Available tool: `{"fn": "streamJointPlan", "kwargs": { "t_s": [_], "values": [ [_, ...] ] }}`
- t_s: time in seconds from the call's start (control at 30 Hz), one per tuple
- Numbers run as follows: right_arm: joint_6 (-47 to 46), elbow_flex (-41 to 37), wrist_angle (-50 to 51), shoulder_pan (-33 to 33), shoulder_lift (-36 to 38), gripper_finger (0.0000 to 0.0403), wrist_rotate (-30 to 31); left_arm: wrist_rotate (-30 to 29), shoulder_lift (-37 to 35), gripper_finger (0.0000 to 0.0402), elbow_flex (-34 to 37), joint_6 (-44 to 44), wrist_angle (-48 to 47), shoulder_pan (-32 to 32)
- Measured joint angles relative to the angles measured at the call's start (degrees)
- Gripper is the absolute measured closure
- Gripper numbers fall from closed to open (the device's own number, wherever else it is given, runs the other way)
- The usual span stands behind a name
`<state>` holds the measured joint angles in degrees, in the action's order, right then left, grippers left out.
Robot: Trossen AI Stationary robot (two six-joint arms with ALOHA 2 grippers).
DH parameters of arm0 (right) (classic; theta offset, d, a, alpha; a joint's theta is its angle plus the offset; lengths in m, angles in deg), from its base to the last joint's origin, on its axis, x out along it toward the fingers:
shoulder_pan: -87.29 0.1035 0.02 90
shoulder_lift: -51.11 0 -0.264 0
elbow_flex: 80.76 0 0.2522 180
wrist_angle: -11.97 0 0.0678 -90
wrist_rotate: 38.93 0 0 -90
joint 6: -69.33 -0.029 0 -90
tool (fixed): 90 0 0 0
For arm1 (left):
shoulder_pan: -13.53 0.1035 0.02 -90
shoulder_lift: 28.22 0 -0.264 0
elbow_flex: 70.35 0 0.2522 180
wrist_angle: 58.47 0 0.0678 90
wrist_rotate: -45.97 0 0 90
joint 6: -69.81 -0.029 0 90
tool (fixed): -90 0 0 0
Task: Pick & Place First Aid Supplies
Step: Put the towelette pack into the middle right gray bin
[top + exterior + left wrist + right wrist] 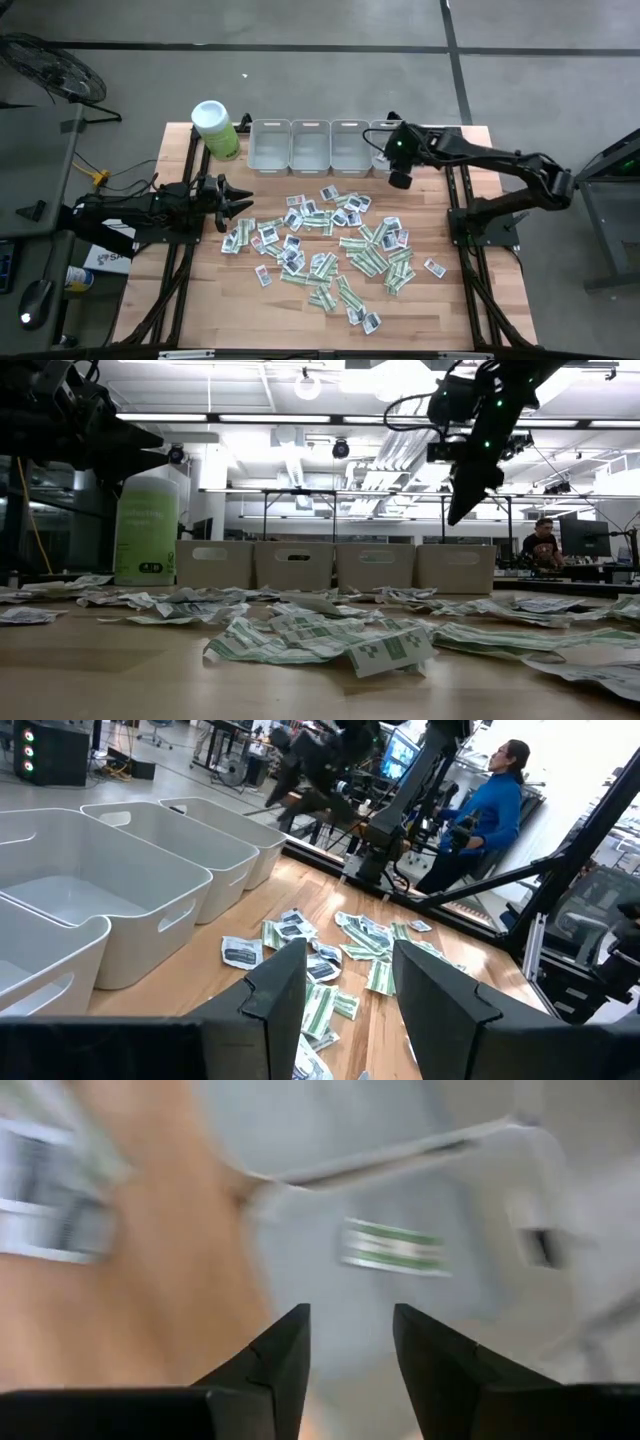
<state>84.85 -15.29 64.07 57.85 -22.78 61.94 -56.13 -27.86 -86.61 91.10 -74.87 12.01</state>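
Many first aid supplies [330, 245], small white packets and green-and-white strips, lie scattered flat on the wooden table. Four grey bins [310, 145] stand in a row along the far edge. My right gripper [398, 176] hangs open above the rightmost bin [455, 568], slanting down. In the right wrist view a green-and-white packet [393, 1246] shows inside that bin, beyond the open fingers [350, 1340] and apart from them. My left gripper [243, 205] waits open and level at the table's left side, nothing between its fingers [350, 990].
A lime-green canister with a white lid [215, 130] stands left of the bins at the far left. The packets spread from the table's middle toward its right and near edges. A person [500, 810] sits beyond the table's right side.
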Motion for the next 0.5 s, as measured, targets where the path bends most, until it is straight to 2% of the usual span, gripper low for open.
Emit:
{"fn": "streamJointPlan", "kwargs": {
  "t_s": [0.1,0.27,0.4,0.5],
  "values": [
    [-7.93,0.0,-0.22,2.19,-1.04,0.0265,-5.64,0.02,0.01,0.0252,-0.02,0.01,0.0,0.0],
    [-25.94,0.0,-0.08,5.58,-4.09,0.0265,-11.32,0.02,0.01,0.0252,-0.02,0.01,0.0,0.0],
    [-38.71,0.0,-0.26,9.08,-6.87,0.0265,-11.68,0.02,0.0,0.0252,0.0,0.0,0.0,0.0],
    [-47.1,0.0,-0.74,12.42,-9.17,0.0265,-7.34,0.02,0.01,0.0252,-0.02,0.02,0.0,0.0]
  ]
}}
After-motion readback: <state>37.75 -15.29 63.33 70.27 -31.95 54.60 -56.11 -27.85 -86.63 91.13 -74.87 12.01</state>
